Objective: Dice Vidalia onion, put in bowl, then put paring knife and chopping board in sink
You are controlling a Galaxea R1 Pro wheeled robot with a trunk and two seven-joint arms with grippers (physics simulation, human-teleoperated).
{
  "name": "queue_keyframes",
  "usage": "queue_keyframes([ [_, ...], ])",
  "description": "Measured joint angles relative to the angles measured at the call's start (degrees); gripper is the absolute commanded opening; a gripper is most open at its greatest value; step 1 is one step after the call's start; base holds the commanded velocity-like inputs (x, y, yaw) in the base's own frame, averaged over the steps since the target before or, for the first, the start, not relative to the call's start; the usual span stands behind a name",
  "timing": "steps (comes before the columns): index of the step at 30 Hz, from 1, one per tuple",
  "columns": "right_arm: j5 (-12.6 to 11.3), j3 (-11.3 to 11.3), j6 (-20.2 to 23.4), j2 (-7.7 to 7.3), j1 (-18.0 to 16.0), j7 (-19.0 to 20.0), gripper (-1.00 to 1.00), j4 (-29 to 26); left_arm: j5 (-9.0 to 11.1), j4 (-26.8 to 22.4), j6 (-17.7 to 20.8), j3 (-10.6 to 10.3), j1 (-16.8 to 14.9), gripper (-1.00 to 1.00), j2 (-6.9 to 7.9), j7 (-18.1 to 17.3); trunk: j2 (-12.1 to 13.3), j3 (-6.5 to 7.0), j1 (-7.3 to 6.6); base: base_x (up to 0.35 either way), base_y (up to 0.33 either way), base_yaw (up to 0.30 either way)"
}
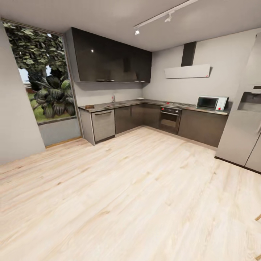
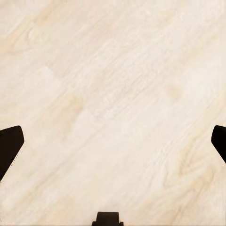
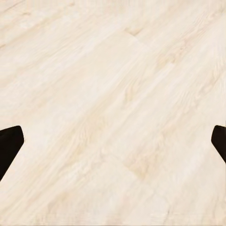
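Note:
The kitchen is across the room in the head view, with its L-shaped grey countertop (image 1: 123, 104) under black upper cabinets (image 1: 108, 59). A tap (image 1: 113, 97) marks the sink. A small brown shape, probably the chopping board (image 1: 89, 106), lies at the countertop's left end. A small white thing, maybe the bowl (image 1: 140, 98), sits further right. The Vidalia onion and paring knife are too small or hidden to make out. My left gripper (image 2: 113, 146) and right gripper (image 3: 113, 146) both hang open over the wood floor, with dark fingertips (image 2: 9, 147) (image 3: 9, 147) far apart and nothing between them.
Pale wood-plank floor (image 1: 137, 188) stretches between me and the cabinets. A steel fridge (image 1: 244, 127) stands at the right, a white microwave (image 1: 211, 103) and an oven (image 1: 169, 120) along the back run. A tall window (image 1: 41, 72) is at the left.

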Motion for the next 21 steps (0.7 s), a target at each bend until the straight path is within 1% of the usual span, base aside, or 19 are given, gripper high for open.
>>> queue_keyframes([
  [7, 0.0, 0.0, 0.0, 0.0, 0.0, 0.0, 1.0, 0.0, 0.0, 0.0, 0.0, 0.0, 0.0, 1.0, 0.0, 0.0, 0.0, 0.0, 0.0, 0.318, -0.004, 0.247],
  [13, 0.0, 0.0, 0.0, 0.0, 0.0, 0.0, 1.0, 0.0, -0.1, 0.0, 0.0, 0.0, 0.0, 1.0, 0.0, 0.0, 0.0, 0.0, 0.0, 0.313, -0.107, 0.232],
  [17, 0.0, 0.0, 0.0, 0.0, 0.0, 0.0, 1.0, 0.0, -0.1, 0.0, 0.0, 0.0, 0.0, 1.0, 0.0, 0.0, 0.0, 0.0, 0.0, 0.295, -0.183, 0.14],
  [21, 0.0, 0.0, 0.0, 0.0, 0.0, 0.0, 1.0, 0.0, -0.1, 0.0, 0.0, 0.0, 0.0, 1.0, 0.0, 0.0, 0.0, 0.0, 0.01, 0.291, -0.193, 0.044],
])
